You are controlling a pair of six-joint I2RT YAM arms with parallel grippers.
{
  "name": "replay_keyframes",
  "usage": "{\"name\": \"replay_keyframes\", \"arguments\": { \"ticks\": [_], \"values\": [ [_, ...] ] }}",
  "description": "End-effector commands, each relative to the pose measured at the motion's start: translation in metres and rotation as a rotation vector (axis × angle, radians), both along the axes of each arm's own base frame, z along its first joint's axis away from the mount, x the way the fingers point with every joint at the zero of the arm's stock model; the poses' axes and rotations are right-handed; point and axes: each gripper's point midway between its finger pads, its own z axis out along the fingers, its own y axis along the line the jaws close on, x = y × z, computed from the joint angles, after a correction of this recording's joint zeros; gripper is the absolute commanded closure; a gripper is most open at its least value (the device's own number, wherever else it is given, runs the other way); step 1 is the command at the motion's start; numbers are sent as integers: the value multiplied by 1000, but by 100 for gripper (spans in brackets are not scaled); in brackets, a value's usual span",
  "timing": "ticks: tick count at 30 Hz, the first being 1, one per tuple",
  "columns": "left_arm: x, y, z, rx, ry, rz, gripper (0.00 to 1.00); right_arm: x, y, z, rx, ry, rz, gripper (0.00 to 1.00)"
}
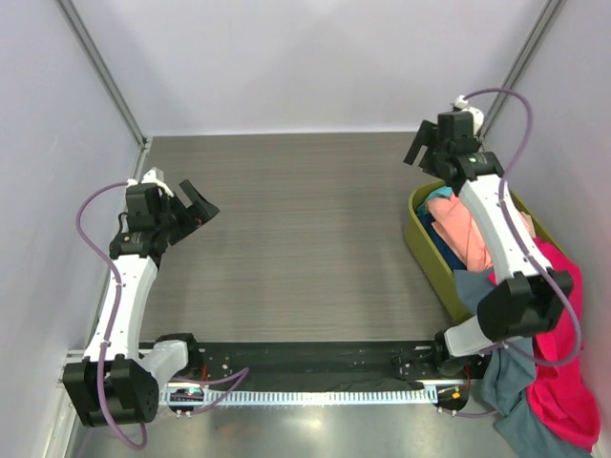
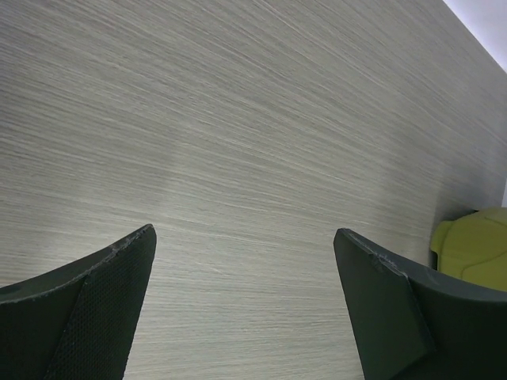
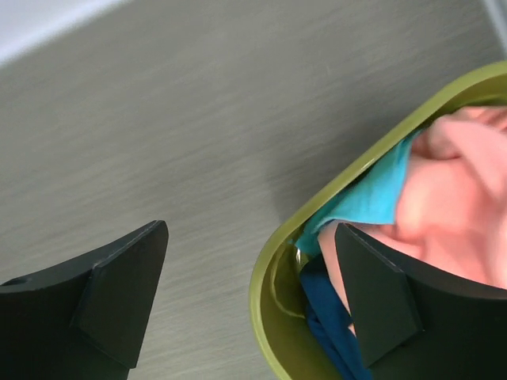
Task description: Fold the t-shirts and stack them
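- From the top view, my left gripper (image 1: 199, 205) hangs at the left of the frame over the bare table (image 1: 305, 219), jaws apart and holding nothing. My right gripper (image 1: 427, 150) hangs at the upper right, above the far end of the olive-green bin (image 1: 412, 237), also spread and empty.
- The t-shirts are all at the right: a pale pink shirt (image 1: 456, 221) heaped in the bin, with a grey-blue shirt (image 1: 511, 396) and a pink-red shirt (image 1: 565, 391) spilling over its near end at the lower right.
- In my left wrist view only wood grain lies between my fingers, with a corner of the bin at the right edge. This hand is best kept over the open middle, ready to take a hem.
- In my right wrist view the bin rim runs under my spread fingers, with the pale pink shirt and a teal shirt (image 3: 372, 194) at the right. I judge the step to be picking one shirt. I should shift right past the rim, pinch only the topmost pink fold, and lift straight up so the others don't drag out.
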Motion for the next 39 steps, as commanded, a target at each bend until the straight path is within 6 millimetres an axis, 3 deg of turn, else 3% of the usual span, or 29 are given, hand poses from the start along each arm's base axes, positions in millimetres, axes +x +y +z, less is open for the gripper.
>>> {"name": "replay_keyframes", "arguments": {
  "ticks": [1, 6, 8, 10, 11, 13, 14, 15, 16, 18, 19, 20, 22, 24, 25, 28, 30, 31, 33, 34, 35, 38, 39],
  "values": [
    [-2, 2, -3, 16, 8, -12, 6, 4, 9, -36, -29, 131, 39, 9],
    [-4, 5, -9, 29, 29, -1, 6, 10, 8, -60, -93, 243, 2, 16],
    [-3, 4, -10, 28, 34, -3, 6, 13, 9, -77, -95, 289, 5, 23],
    [-2, 4, -11, 27, 39, -5, 7, 15, 8, -85, -104, 308, -3, 41],
    [-2, 4, -12, 26, 44, -5, 7, 16, 5, -94, -117, 329, -15, 59],
    [-2, 4, -13, 28, 45, -8, 7, 17, -13, -99, -161, 345, -70, 76],
    [-3, 3, -14, 26, 49, -11, 7, 16, -24, -104, -182, 360, -105, 93],
    [-3, 4, -15, 27, 52, -11, 7, 14, -38, -105, -207, 368, -146, 99],
    [-3, 3, -16, 27, 54, -14, 7, 12, -63, -106, -209, 375, -209, 99],
    [-4, 2, -18, 24, 60, -20, 7, 6, -86, -102, -212, 375, -273, 99],
    [-4, 2, -18, 21, 60, -22, 8, -2, -120, -99, -218, 377, -362, 99],
    [-5, 1, -18, 20, 60, -26, 8, -4, -131, -96, -216, 374, -388, 99],
    [-4, 0, -18, 17, 60, -31, 8, -7, -143, -86, -220, 357, -404, 98],
    [-4, -2, -17, 10, 61, -37, 8, -6, -147, -74, -216, 330, -405, 83],
    [-4, -2, -17, 9, 61, -39, 8, -6, -146, -70, -208, 320, -401, 56],
    [-4, -5, -15, 0, 53, -47, 9, 0, -139, -45, -161, 249, -388, 13],
    [-6, -7, -13, 0, 46, -53, 9, 0, -137, -18, -145, 186, -395, 9],
    [-5, -8, -11, 4, 38, -56, 9, -7, -137, 4, -134, 130, -408, 8],
    [-6, -13, -6, -1, 18, -66, 9, -21, -136, 28, -119, 69, -431, 7],
    [-6, -14, -4, -2, 14, -70, 9, -40, -134, 54, -96, -7, -456, 6],
    [-7, -18, -3, -5, 8, -80, 8, -52, -134, 64, -89, -37, -482, 6],
    [-9, -28, 0, -19, -2, -107, 9, -113, -139, 74, -89, -88, -588, 6],
    [-11, -39, 1, -23, -4, -145, 9, -129, -144, 74, -107, -93, -630, 6]
  ]
}}
